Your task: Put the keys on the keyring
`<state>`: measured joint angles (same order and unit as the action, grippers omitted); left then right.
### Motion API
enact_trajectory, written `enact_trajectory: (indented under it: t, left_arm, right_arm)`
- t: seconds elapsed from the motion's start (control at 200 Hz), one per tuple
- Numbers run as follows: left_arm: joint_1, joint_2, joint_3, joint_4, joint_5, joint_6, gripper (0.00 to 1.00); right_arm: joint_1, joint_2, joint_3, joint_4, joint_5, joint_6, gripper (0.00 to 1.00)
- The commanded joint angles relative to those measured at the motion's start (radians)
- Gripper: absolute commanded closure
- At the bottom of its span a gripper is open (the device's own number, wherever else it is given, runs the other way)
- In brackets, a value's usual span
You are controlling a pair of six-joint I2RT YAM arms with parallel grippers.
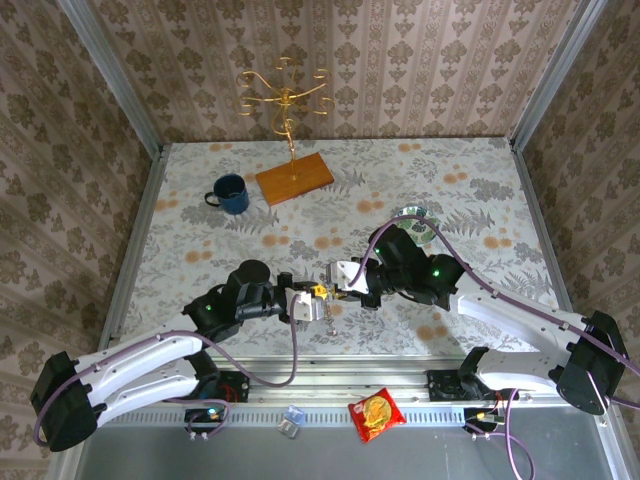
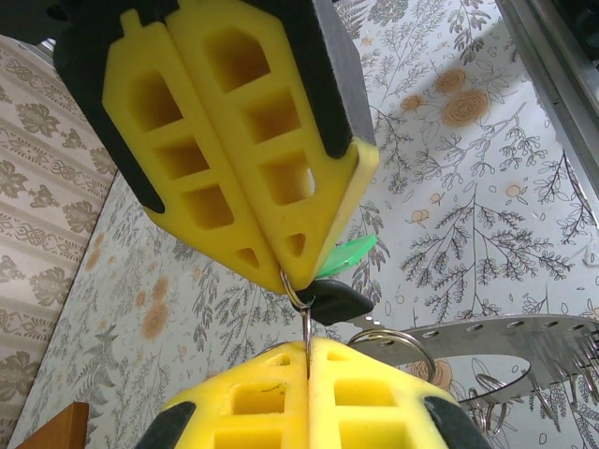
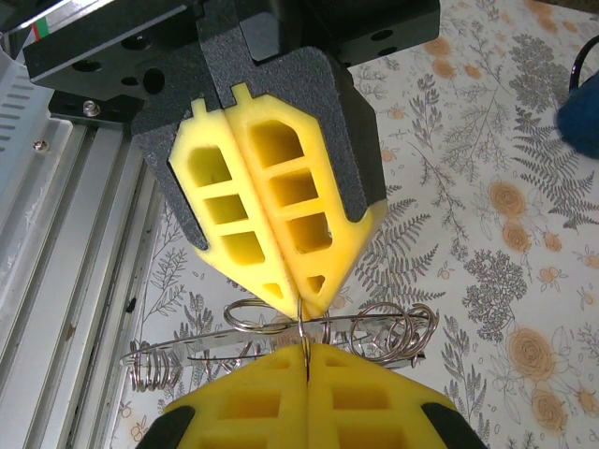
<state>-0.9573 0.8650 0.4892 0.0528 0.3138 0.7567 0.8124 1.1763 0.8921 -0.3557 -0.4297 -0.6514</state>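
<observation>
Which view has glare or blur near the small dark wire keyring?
Left wrist: the small dark wire keyring is sharp; the perforated flat metal strip shows mild glare. Right wrist: foreground sharp, the blue mug at the edge is blurred. Top external: even soft light, faint shadows, keyring too tiny to resolve.

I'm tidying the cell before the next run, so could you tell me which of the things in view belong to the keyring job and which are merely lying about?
Belong to the job:
keyring
green key
dark key
perforated metal strip

Lying about:
blue mug
gold stand on its wooden base
red snack packet
</observation>
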Motion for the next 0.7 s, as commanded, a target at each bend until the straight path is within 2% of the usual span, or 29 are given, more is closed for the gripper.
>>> enact_trajectory:
  t: [0.0,0.695]
  left_arm:
    - [-0.011,0.001,0.008,0.036,0.016,0.02,1.0]
    - [-0.022,0.007,-0.041,0.144,0.005,0.006,1.0]
  right_arm:
    - [-0.001,0.012,-0.002,0.021,0.007,0.003,1.0]
    - [0.005,0.067,-0.018,0.068,-0.017,0.028,1.0]
